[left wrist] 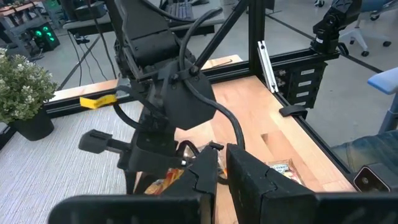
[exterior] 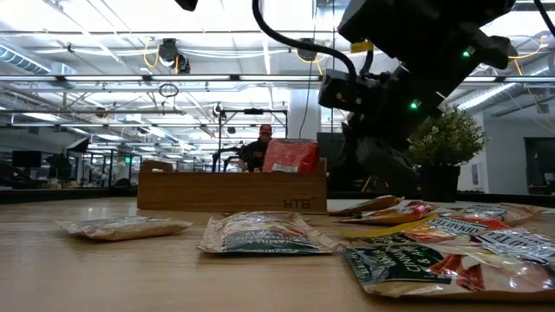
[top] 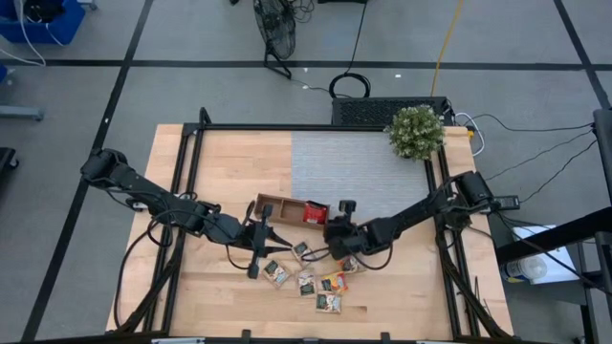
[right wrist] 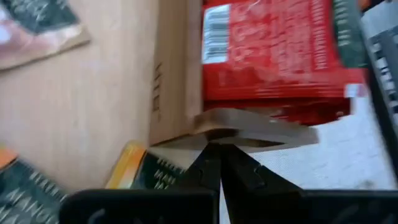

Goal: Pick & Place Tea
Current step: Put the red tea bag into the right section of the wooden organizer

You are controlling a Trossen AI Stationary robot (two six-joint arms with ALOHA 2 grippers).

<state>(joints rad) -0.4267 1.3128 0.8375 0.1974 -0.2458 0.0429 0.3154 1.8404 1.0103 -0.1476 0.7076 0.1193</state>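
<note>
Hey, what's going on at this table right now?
Two robot arms are sorting tea sachets into a wooden tray. The right hand is shut and sits at the tray's end compartment, right by the red sachets already standing there; whether it holds one is unclear. The left hand hovers nearby over the table. Several loose sachets lie on the wood in front of the tray.

Red tea sachets (top: 314, 211) stand upright in tray's right end. Green-and-white sachets (top: 277, 274) and two orange sachets (top: 334, 282) lie flat, scattered on wood nearby.
</note>
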